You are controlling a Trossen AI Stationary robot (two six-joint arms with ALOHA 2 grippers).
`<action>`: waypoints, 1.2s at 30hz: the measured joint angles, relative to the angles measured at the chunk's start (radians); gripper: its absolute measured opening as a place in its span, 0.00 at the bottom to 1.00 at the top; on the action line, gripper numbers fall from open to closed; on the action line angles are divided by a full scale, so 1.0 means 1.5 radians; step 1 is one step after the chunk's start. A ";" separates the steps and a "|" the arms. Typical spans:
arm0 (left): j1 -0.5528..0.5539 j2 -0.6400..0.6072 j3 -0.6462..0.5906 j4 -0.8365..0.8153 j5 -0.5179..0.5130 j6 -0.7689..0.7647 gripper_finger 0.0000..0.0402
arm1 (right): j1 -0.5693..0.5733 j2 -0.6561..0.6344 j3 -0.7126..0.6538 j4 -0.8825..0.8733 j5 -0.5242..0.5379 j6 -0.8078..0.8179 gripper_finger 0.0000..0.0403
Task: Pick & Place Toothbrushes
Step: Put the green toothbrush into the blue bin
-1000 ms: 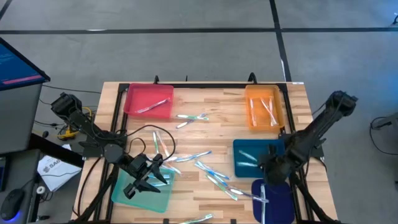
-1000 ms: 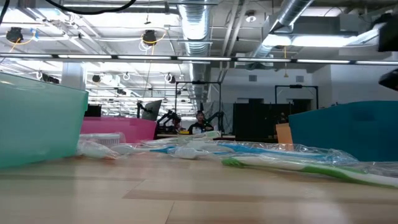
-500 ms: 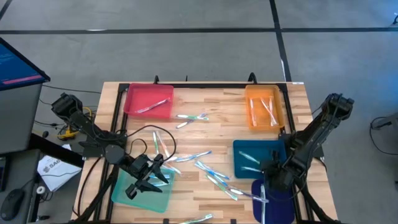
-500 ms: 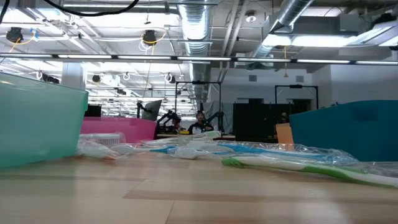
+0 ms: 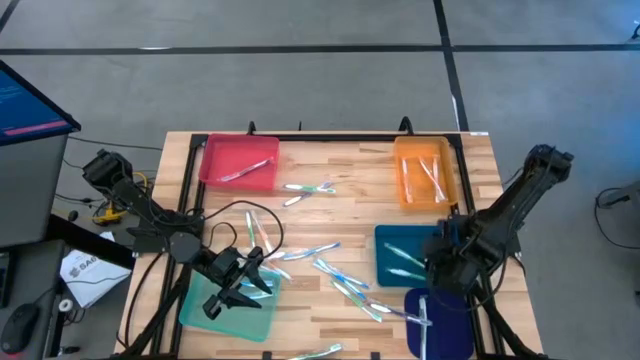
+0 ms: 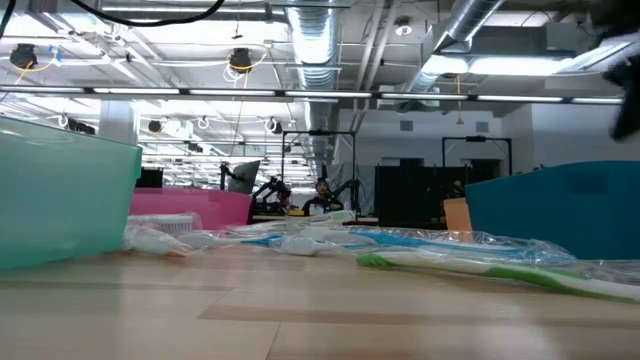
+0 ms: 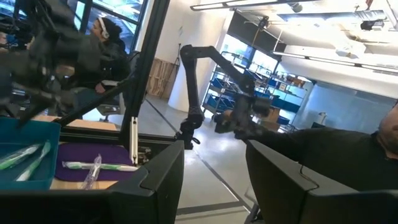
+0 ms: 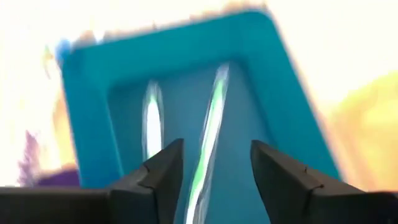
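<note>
From above, my right tool (image 5: 437, 268) hangs over the near edge of the dark blue tray (image 5: 392, 238), which sits toward the desk's (image 5: 350, 200) right edge. Two toothbrushes (image 5: 400, 262) lie inside that tray. Just nearer the front edge is the purple tray (image 5: 450, 320) with one toothbrush (image 5: 423, 318) across its left rim. My left tool (image 5: 226, 292) hangs over the light green tray (image 5: 235, 318) at the front left corner. More toothbrushes (image 5: 340, 275) lie loose on the wood in the middle of the desk, a few (image 5: 308, 188) sit between the red tray (image 5: 238, 160) at the back left corner and the orange tray (image 5: 425, 172) at the back right corner, and both of those trays hold some too. One toothbrush (image 5: 315, 351) lies at the front edge.

At desk height, a green and white toothbrush (image 6: 480, 268) lies in front of the dark blue tray (image 6: 560, 205), with wrapped ones (image 6: 300, 240) behind it and the light green tray (image 6: 60, 200) at the other side.

From my left wrist, the fingers (image 7: 161, 180) of the left tool (image 7: 214, 180) stand apart with nothing between them; beyond them the purple tray (image 7: 81, 155) holds a toothbrush (image 7: 93, 167).

From my right wrist, the fingers (image 8: 163, 171) of the right tool (image 8: 214, 177) are spread and hold nothing, and the dark blue tray (image 8: 186, 93) lies right below with its two toothbrushes (image 8: 211, 124).
</note>
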 joint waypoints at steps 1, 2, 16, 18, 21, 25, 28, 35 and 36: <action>0.000 0.000 0.000 0.000 0.000 0.000 0.42 | -0.007 -0.008 0.016 0.000 0.019 -0.020 0.46; 0.000 0.000 0.000 0.000 0.000 0.000 0.42 | -0.013 -0.016 0.032 0.010 0.036 -0.042 0.46; 0.000 0.000 0.000 0.000 0.000 -0.002 0.42 | -0.054 0.007 0.087 0.517 -0.050 -0.336 0.42; 0.000 0.000 0.000 0.000 0.000 -0.002 0.42 | -0.047 0.037 0.087 0.569 -0.060 -0.356 0.41; 0.000 0.000 0.000 0.000 0.000 -0.002 0.42 | -0.038 0.096 0.087 0.658 -0.067 -0.384 0.38; 0.000 0.000 0.000 0.000 0.000 -0.002 0.42 | -0.036 0.185 0.087 0.768 -0.076 -0.401 0.36; 0.000 0.000 0.000 0.000 0.000 -0.001 0.42 | -0.040 0.247 0.086 0.815 -0.098 -0.402 0.35; 0.000 0.000 0.000 0.000 0.000 -0.002 0.42 | -0.054 0.348 0.086 0.782 -0.114 -0.239 0.34; -0.001 0.000 0.000 0.000 0.000 -0.002 0.42 | -0.054 0.365 0.086 0.789 -0.114 -0.217 0.35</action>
